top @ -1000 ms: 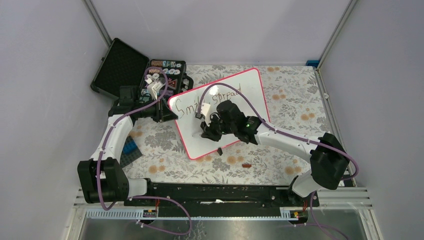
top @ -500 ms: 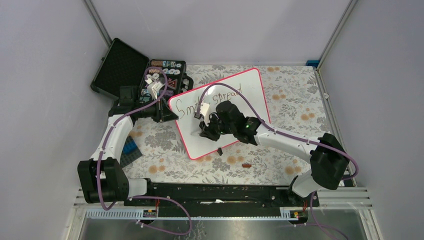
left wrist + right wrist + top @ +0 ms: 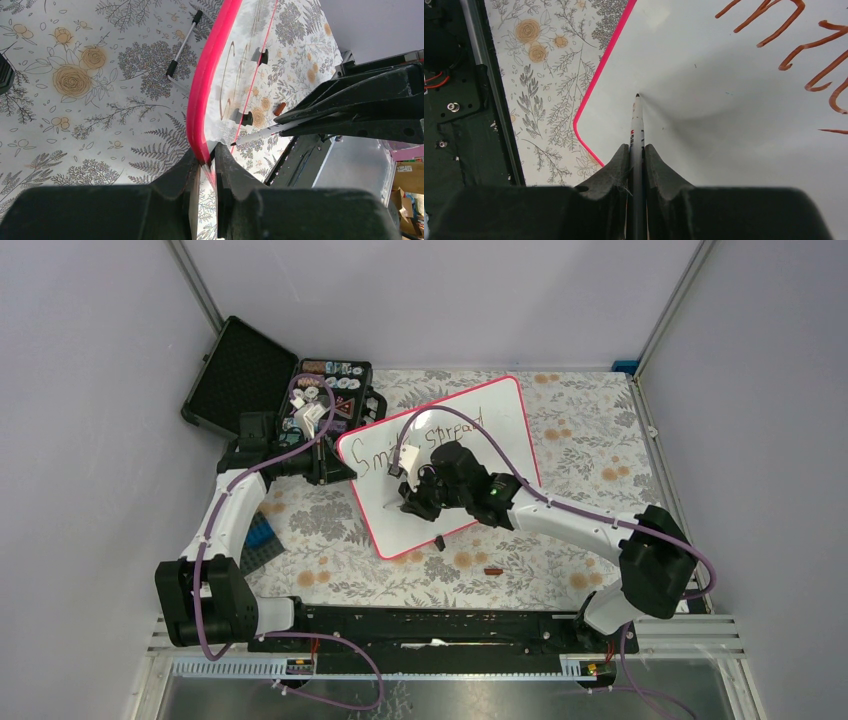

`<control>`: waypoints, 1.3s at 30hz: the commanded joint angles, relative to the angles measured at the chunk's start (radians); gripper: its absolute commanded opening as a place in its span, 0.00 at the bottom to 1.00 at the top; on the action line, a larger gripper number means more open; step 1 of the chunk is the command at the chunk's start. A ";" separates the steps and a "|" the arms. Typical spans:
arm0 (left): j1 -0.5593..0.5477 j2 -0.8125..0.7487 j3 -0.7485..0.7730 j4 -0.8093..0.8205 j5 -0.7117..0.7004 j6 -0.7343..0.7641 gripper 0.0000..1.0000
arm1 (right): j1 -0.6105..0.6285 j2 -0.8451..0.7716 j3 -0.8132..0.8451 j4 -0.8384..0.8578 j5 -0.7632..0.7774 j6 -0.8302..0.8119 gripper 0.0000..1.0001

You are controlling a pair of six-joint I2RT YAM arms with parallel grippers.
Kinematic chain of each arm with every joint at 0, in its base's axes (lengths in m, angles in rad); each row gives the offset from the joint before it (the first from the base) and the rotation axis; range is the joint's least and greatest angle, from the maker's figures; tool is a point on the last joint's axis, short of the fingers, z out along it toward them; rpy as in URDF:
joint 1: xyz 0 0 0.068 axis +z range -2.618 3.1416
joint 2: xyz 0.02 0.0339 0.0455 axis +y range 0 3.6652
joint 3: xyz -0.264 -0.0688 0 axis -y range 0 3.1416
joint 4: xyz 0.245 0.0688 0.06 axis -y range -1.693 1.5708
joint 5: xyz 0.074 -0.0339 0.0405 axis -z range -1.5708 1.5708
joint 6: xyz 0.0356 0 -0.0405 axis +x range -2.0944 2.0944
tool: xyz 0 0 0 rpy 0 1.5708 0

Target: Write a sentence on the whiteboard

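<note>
A flowered worktop (image 3: 600,440) fills the overhead view. The pink-rimmed board (image 3: 505,435) lies at an angle in the centre of the frame.

The left claw (image 3: 205,160) is clenched on the board's pink rim at its left corner, steadying it. The right claw (image 3: 637,150) is clenched on a marker (image 3: 637,120). Over the last second it has slid a little toward the left of the frame, over the board's blank lower-left area. The tip now sits near the rounded lower-left corner, and it is unclear whether it touches the surface.

The sentence (image 3: 455,426) has not grown. Only its top line, along the board's upper edge, is visible. The shift looks like lining up to start the second line, so the task seems about half done.

An open black case (image 3: 235,375) sits at upper left, close beside the board's left corner. A blue block (image 3: 258,538) lies beside the left arm. A clip foot (image 3: 439,542) sits on the board's lower edge, and a small brown piece (image 3: 492,570) lies just below the board. The right arm itself hides the board's middle.
</note>
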 commanded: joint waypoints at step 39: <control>-0.014 -0.017 -0.007 0.052 -0.028 0.037 0.00 | 0.031 0.033 0.056 -0.068 0.057 -0.062 0.00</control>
